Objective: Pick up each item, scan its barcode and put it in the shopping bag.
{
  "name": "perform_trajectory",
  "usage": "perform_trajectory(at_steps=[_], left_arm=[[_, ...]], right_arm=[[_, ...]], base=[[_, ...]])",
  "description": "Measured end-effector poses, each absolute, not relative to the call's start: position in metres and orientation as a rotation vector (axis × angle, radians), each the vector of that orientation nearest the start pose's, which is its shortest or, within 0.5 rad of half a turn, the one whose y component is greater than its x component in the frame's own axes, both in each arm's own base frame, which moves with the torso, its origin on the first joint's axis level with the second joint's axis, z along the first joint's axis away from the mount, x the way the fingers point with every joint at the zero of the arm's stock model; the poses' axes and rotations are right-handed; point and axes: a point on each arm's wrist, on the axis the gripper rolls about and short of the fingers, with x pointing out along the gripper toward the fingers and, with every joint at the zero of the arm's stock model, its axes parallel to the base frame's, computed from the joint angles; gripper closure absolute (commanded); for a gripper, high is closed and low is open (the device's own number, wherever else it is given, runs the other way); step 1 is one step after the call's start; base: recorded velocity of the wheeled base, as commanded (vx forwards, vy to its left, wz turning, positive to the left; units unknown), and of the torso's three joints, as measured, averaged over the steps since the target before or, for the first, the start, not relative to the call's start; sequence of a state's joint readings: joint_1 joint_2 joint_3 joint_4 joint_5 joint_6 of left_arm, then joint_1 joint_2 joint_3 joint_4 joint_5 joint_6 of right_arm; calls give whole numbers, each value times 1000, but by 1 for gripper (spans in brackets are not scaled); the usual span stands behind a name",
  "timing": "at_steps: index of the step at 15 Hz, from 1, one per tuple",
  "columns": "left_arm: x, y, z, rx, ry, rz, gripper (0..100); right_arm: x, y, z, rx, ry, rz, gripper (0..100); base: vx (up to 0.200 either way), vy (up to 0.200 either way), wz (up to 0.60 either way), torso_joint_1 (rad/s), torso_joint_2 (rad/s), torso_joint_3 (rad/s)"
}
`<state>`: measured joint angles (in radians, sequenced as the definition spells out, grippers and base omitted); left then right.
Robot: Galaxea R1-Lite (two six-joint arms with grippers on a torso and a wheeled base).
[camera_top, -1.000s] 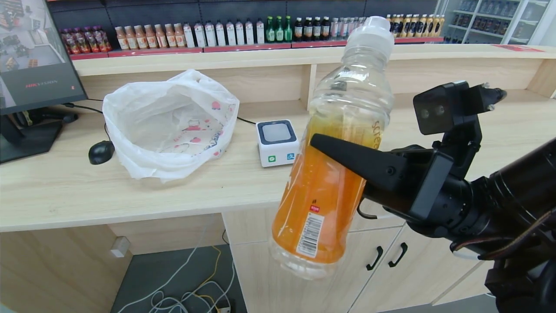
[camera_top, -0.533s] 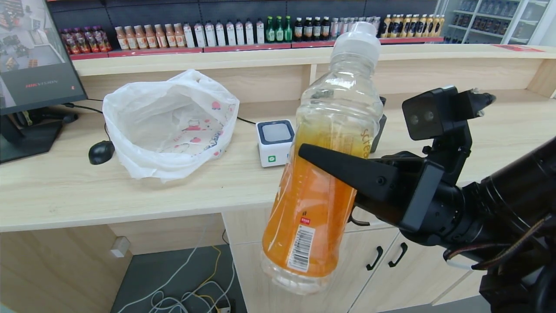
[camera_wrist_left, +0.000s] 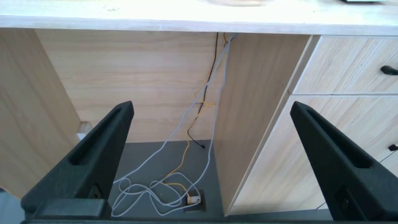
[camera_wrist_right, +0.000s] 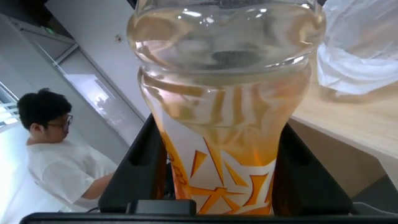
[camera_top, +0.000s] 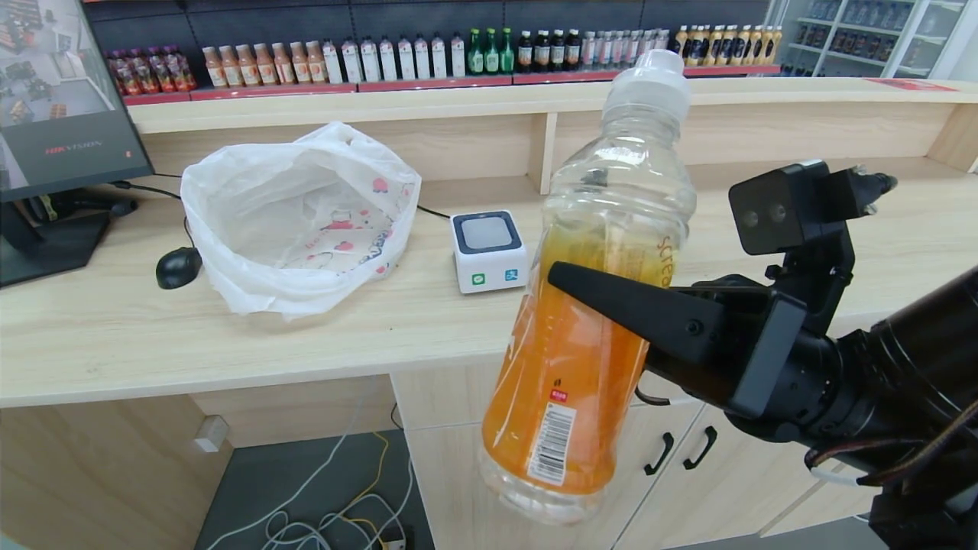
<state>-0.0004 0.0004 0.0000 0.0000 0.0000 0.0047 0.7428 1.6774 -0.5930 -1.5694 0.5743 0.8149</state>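
Right gripper [camera_top: 596,289], head view: clamped on the bottle [camera_top: 569,397] at mid-body. One black finger lies across the near side; the other is hidden behind. Bottle is held in the air before the counter [camera_top: 114,336] edge, tilted, with white cap [camera_top: 649,72] up and away and base low and near. Orange drink fills the lower part; the upper part is clear. White barcode sticker [camera_top: 552,443] near the base, with a small red tag above it, faces the camera. Orange lettering runs along the side by the finger. Scanner [camera_top: 489,250], a white cube with grey top window and two small icons on its front, stands on the counter just left of the bottle. Bag [camera_top: 298,206], white with red print and open-mouthed, sits left of the scanner, well apart from the bottle. Mouse [camera_top: 178,266] beside the bag; monitor [camera_top: 61,92] far left. Rows of drinks on the shelf [camera_top: 458,53] behind.

Left wrist view. Left gripper [camera_wrist_left: 211,109]: jaws wide apart, nothing between, above counter level and facing the cabinet front. Cables [camera_wrist_left: 168,186] on the floor.

Right wrist view. Bottle [camera_wrist_right: 224,124] sits tight between both fingers [camera_wrist_right: 140,165]; label pattern is orange and white. Bag [camera_wrist_right: 367,43] on the counter beyond.
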Motion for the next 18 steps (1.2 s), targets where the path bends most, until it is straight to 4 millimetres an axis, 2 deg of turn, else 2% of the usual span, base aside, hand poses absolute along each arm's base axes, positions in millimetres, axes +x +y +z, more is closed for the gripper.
perform_trajectory(at_steps=[7, 11, 16, 17, 18], left_arm=[[-23, 0, 75, 5, 0, 0, 0], [-23, 0, 75, 5, 1, 0, 0], [-23, 0, 75, 6, 0, 0, 0], [-23, 0, 75, 6, 0, 0, 100], [-23, 0, 75, 5, 0, 0, 100]], right_arm=[[190, 156, 212, 589, -34, 1294, 100], [197, 139, 193, 362, -132, 1149, 100], [210, 133, 184, 147, -268, 646, 100], [212, 133, 186, 123, -285, 563, 100], [217, 133, 192, 99, -323, 473, 100]], base=[[0, 0, 0, 0, 0, 0], [0, 0, 0, 0, 0, 0], [0, 0, 0, 0, 0, 0], [0, 0, 0, 0, 0, 0], [0, 0, 0, 0, 0, 0]])
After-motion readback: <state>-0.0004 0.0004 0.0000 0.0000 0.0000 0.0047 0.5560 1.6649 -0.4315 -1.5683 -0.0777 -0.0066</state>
